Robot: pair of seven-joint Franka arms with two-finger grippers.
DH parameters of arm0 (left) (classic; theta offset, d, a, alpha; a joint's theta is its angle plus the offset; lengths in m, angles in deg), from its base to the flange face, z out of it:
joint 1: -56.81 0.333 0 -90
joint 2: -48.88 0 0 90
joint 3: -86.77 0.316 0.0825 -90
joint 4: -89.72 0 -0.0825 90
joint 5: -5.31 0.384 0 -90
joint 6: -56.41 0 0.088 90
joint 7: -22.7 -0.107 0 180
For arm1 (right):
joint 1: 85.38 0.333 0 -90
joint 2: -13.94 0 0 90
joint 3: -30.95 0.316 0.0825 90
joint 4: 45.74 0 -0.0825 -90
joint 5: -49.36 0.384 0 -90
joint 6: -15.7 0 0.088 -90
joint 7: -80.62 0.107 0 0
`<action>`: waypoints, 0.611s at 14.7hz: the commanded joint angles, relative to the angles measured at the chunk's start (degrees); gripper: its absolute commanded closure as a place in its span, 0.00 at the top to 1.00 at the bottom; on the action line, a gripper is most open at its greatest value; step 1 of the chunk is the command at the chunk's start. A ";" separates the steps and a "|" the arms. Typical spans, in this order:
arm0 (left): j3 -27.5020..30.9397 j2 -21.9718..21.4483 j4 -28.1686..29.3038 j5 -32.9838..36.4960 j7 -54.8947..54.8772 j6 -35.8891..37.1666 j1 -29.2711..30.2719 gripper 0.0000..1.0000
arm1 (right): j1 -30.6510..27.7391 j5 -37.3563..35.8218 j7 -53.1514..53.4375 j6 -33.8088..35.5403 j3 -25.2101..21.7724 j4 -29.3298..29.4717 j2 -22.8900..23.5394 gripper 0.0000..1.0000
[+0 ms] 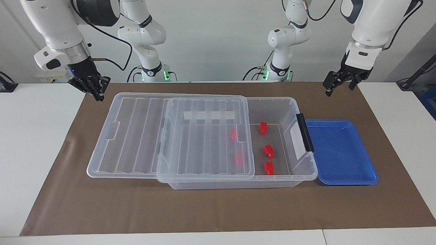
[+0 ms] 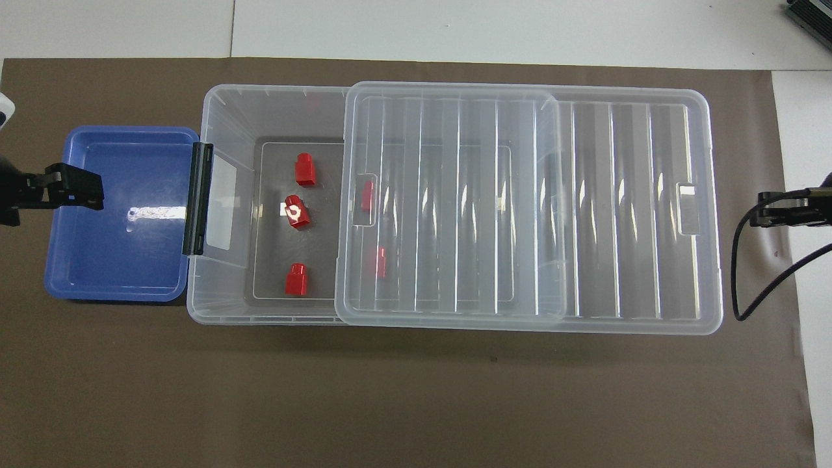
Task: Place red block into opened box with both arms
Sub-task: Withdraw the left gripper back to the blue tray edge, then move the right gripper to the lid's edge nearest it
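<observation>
Holding the left gripper [image 1: 339,89] up in the air over the mat [image 1: 218,211] at the left arm's end of the bench [image 1: 34,153], fingers standing apart, gripping nothing and touching nothing. Holding the right gripper [image 1: 98,97] up over the mat's edge at the right arm's end, fingertips nearly shut on nothing and still closing, just off the middle of the lid's end and clear of it. Moving both arms, one at each end of the box [image 1: 299,177]. Finding a blue tray [image 1: 340,153] lower than the left gripper and toward the right gripper from it, lying flat on the mat and touching the box's end just beside the black handle [image 1: 305,132]. Finding the box between the two grippers and well below both, lying lengthwise from one gripper toward the other, with the lid slid toward the right gripper, reaching out past the box's end there and leaving the end by the left gripper uncovered. Finding five red blocks [image 1: 268,151] on the box's floor, well apart from either gripper: three in the uncovered part nearest the left gripper, in a loose row running away from the robots, and two more showing through the clear lid just under its edge, one step closer to the right gripper.
</observation>
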 commanded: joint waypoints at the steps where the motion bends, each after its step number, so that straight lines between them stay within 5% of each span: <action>1: 0.89 -1.55 1.96 -3.08 -4.61 -1.87 -0.10 1.00 | -3.66 0.47 -7.35 -3.87 0.40 -1.13 0.99 0.00; 9: 4.83 -1.55 1.96 -3.36 -4.89 -1.78 -3.42 1.00 | -8.33 1.26 -22.22 -16.27 0.49 -1.22 9.95 0.00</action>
